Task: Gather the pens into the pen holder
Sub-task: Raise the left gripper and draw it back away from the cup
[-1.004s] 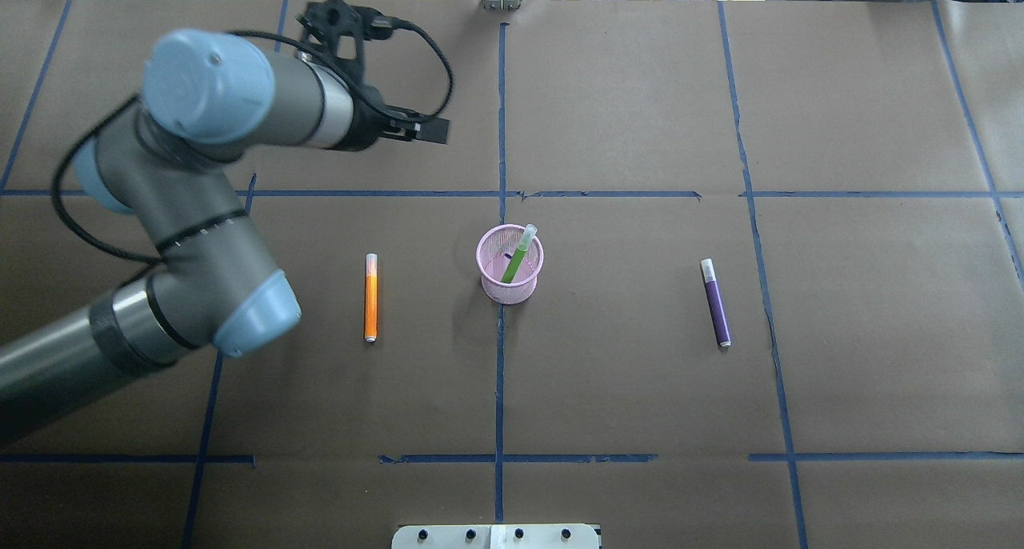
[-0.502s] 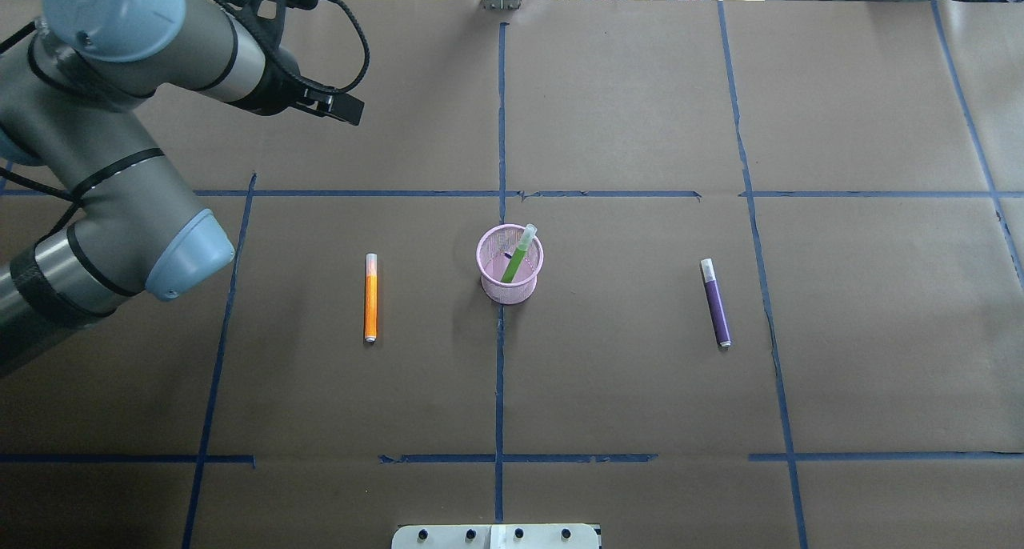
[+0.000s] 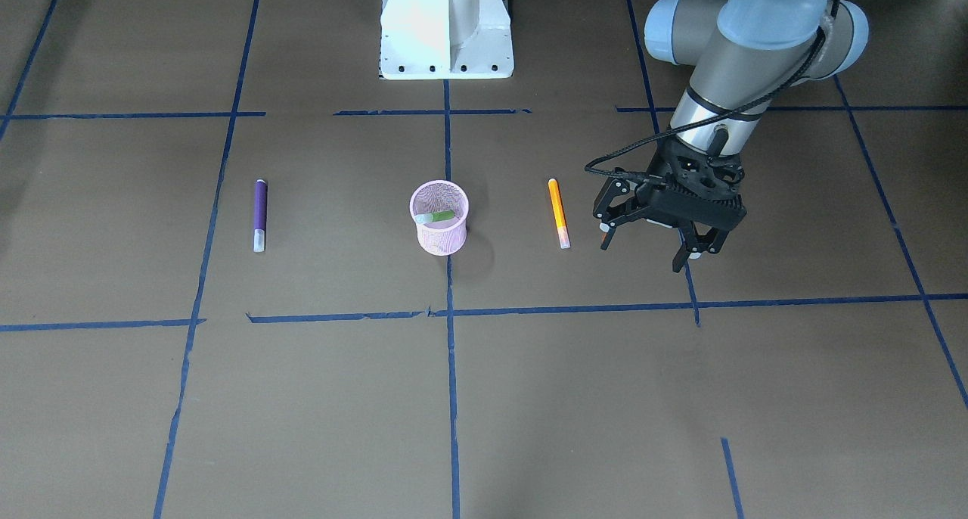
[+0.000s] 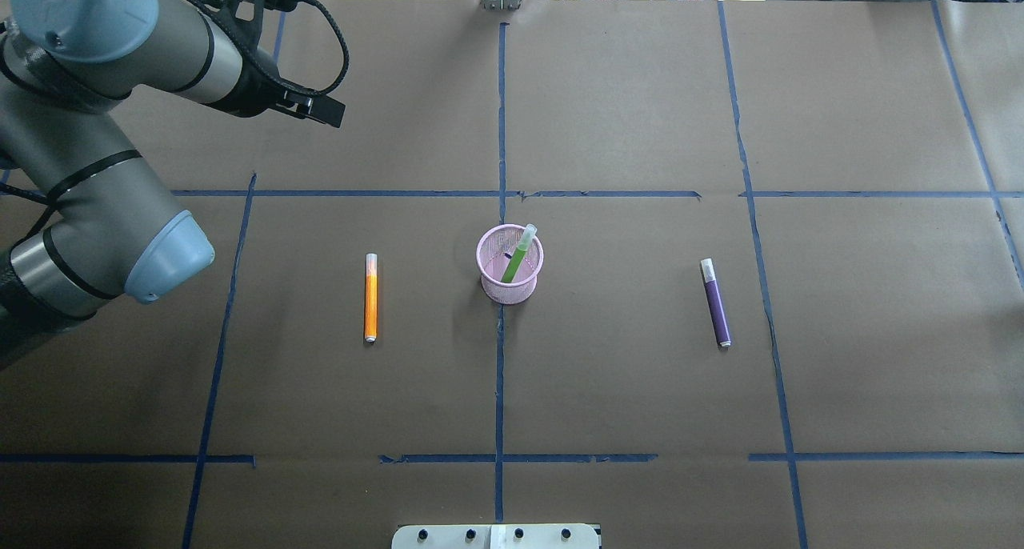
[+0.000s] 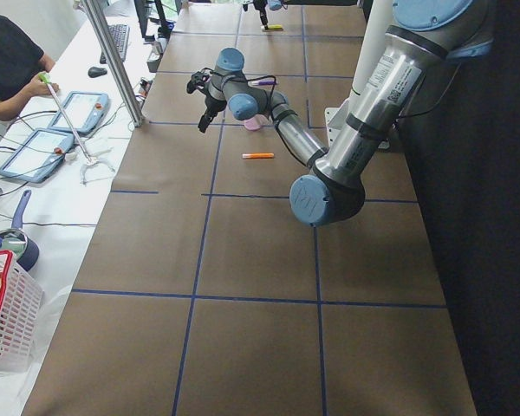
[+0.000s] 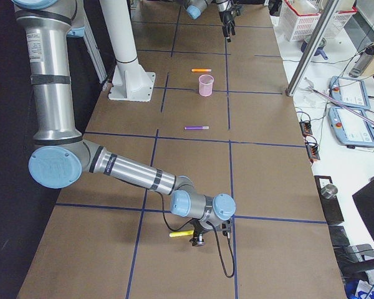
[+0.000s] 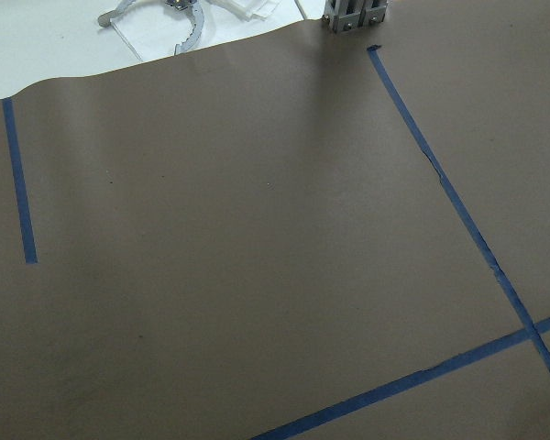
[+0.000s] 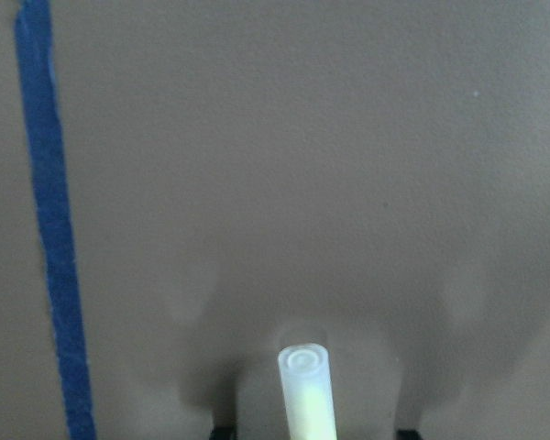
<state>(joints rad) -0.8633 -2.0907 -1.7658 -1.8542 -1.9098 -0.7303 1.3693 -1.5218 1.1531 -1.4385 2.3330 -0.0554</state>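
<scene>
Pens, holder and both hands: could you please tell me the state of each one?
Round pink wire-mesh pen holder: upright, one pen inside.
Slim green pen: leaning in the holder.
Slim orange pen: lying flat.
Slim purple pen: lying flat.
Left hand: open, empty.
Right hand: cannot tell.

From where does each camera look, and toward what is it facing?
Front-facing: across the table, facing the robot's base; left hand shows, open.
Overhead: behind the robot, looking down; left arm shows.
Exterior left: table's end, looking along; left arm near.
Exterior right: opposite end; right arm near.
Left wrist: looks at mostly bare table; no body.
Right wrist: close over the table, on a yellow pen.
Front-facing and overhead share the pen holder and orange pen.
</scene>
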